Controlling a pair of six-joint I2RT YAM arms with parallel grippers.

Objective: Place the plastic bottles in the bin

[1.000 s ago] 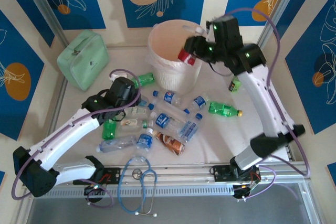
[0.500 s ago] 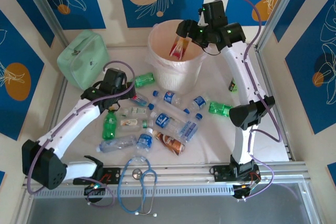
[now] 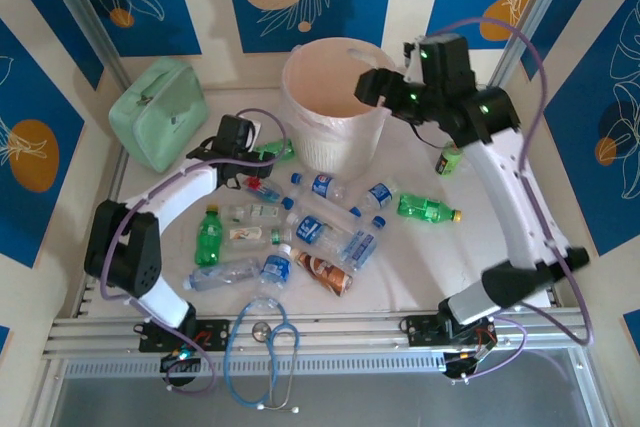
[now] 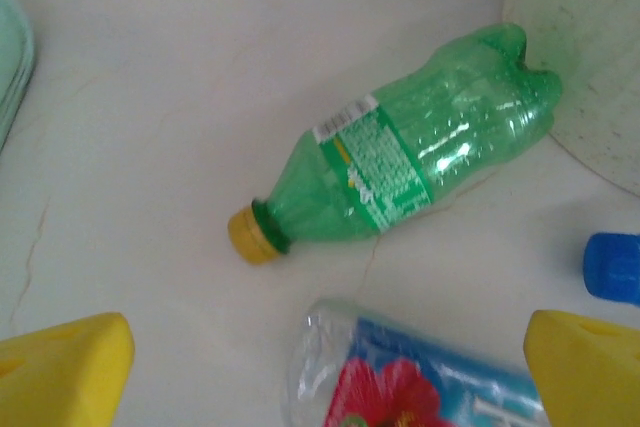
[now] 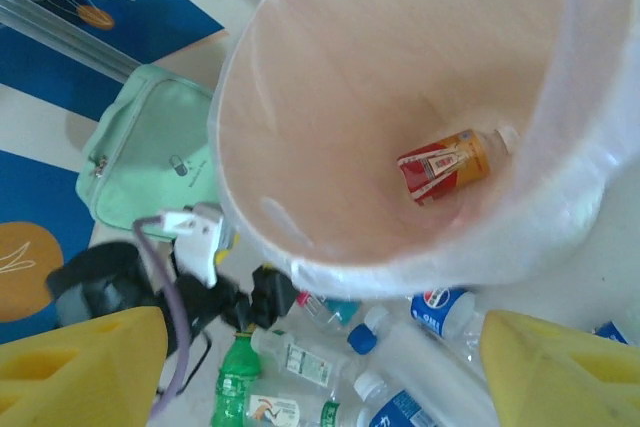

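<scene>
The cream-white bin (image 3: 335, 137) stands at the back centre. A bottle with a red-brown label (image 5: 448, 165) lies on its bottom. My right gripper (image 3: 370, 87) hovers open over the bin's right rim, with nothing between its yellow fingertips (image 5: 565, 367). My left gripper (image 3: 258, 169) is open, low over the table left of the bin. A clear bottle with a blue and red label (image 4: 420, 387) lies between its fingertips (image 4: 60, 367), untouched. Just beyond lies a green bottle with a yellow cap (image 4: 400, 172), its base against the bin wall (image 4: 590, 67).
Several bottles (image 3: 320, 232) lie scattered in the middle of the table; a green one (image 3: 428, 209) and a small one (image 3: 448, 159) lie to the right. A mint-green pouch (image 3: 160, 112) sits at the back left. A blue-tubed stethoscope (image 3: 265, 357) hangs over the near rail.
My right gripper opened and the red-brown labelled bottle dropped into the bin; the gripper drew back slightly right. My left arm reached forward toward the bin and its jaws spread wider.
</scene>
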